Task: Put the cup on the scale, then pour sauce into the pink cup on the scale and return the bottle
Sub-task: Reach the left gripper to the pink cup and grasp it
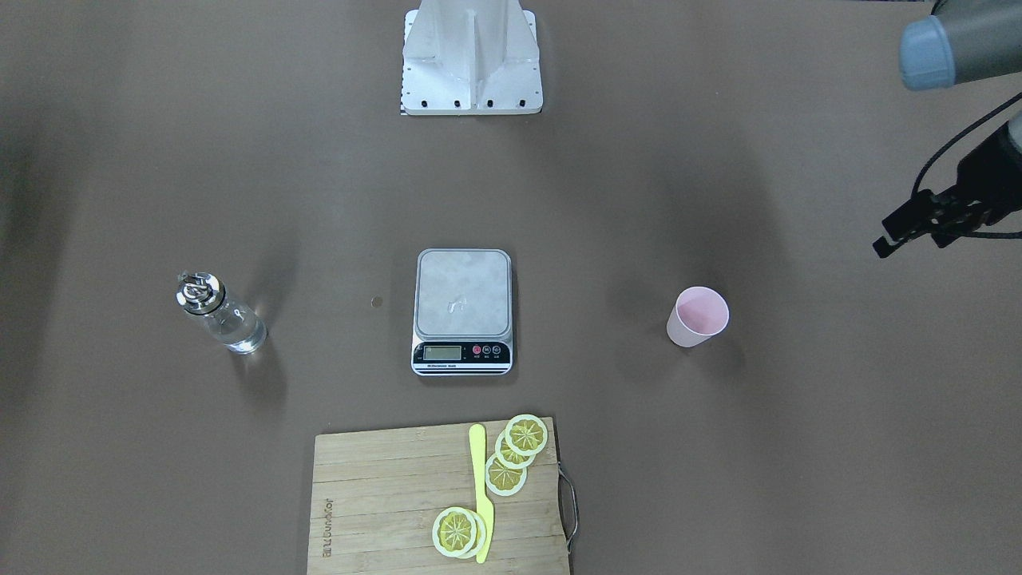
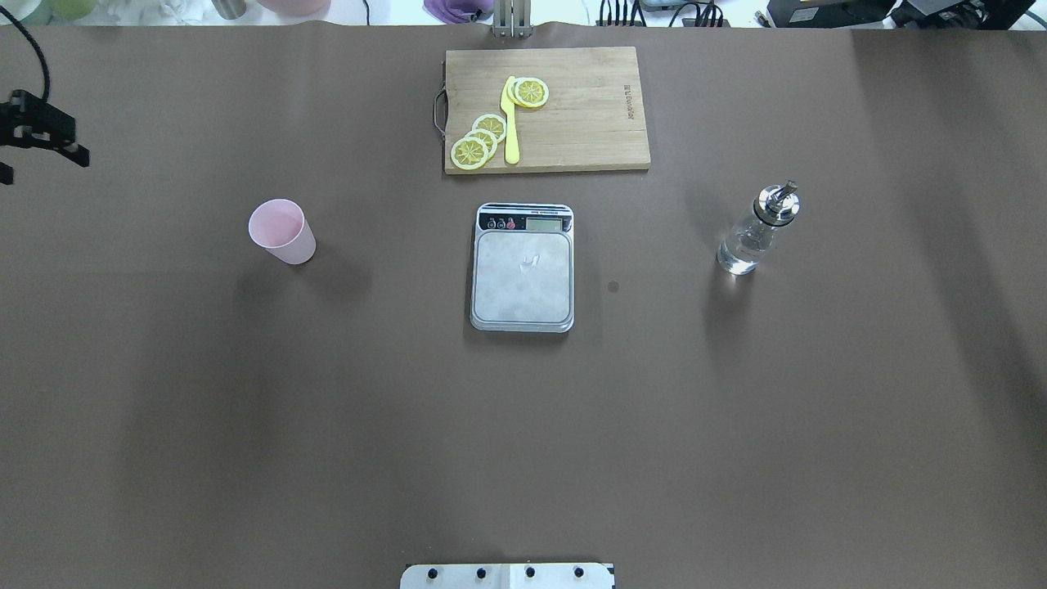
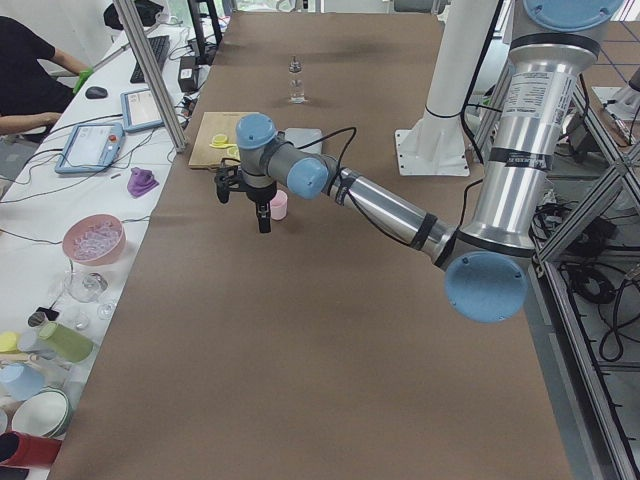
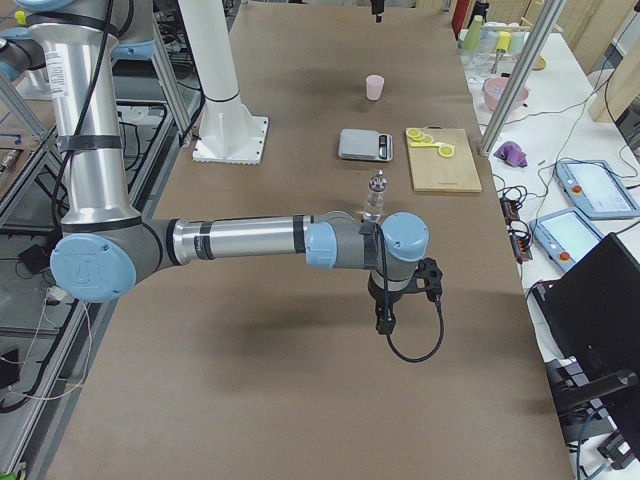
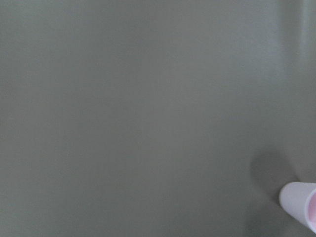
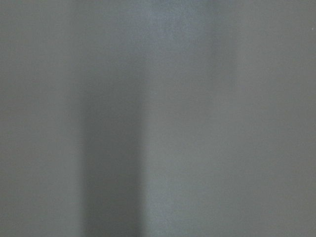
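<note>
The pale pink cup (image 2: 282, 231) stands upright on the brown table, on my left side, apart from the scale (image 2: 523, 274), whose platform is bare. The glass bottle (image 2: 757, 233), with a silver spout and clear sauce (image 2: 740, 255) inside, stands on my right side. My left gripper (image 2: 39, 151) hovers open beyond the cup near the table's left end and holds nothing. The left wrist view catches the cup (image 5: 300, 202) at its bottom right corner. My right gripper (image 4: 385, 322) hangs above the table beyond the bottle; I cannot tell its state. The right wrist view shows only the table.
A wooden cutting board (image 2: 589, 106) with lemon slices (image 2: 483, 139) and a yellow knife (image 2: 511, 123) lies past the scale. The white robot base (image 1: 471, 60) sits at the near edge. A side table with bowls, cups and control tablets runs along the far side, with a person seated there.
</note>
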`<state>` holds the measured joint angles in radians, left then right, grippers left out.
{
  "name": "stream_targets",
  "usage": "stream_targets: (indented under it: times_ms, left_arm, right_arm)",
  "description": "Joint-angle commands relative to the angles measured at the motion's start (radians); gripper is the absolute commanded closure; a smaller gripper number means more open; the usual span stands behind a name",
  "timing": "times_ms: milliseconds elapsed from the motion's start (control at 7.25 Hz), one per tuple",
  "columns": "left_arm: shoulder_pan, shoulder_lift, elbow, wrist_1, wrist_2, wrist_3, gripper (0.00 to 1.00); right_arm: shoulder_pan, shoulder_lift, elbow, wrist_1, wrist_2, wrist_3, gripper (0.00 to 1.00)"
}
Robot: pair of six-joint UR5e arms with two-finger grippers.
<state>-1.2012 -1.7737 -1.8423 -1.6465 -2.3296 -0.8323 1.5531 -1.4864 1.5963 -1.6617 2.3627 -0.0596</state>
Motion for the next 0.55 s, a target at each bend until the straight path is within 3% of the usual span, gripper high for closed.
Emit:
stream_targets:
  times_ms: [0, 414]
  left_arm:
    - [0.118, -0.071, 0.099, -0.151, 0.073, -0.167, 0.02]
    - [0.219, -0.131, 0.164, -0.179, 0.137, -0.234, 0.02]
  right_arm:
    - [-0.001, 0.002, -0.003, -0.001, 0.0, 0.003, 0.0]
    - [-0.001, 0.003, -0.001, -0.001, 0.007, 0.018, 0.0]
